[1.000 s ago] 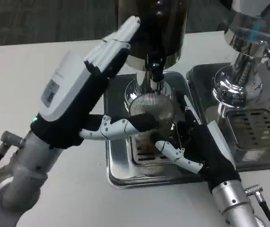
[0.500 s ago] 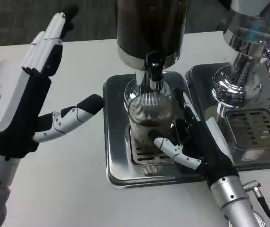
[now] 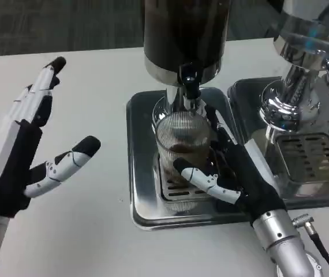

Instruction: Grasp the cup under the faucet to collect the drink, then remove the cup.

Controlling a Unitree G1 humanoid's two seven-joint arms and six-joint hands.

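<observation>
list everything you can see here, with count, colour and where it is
cup: one, clear ribbed glass with a little dark drink, on the drip tray under the faucet
faucet: one, black, above the cup
drink dispenser: one, dark tank with chrome base, top centre
drip tray: one, silver, centre of the table
second dispenser: one, chrome, with its own silver tray, on the right
table: one, white
left hand: white and black, fingers spread, holding nothing, over the table at left
right hand: white and black, open beside the cup
</observation>
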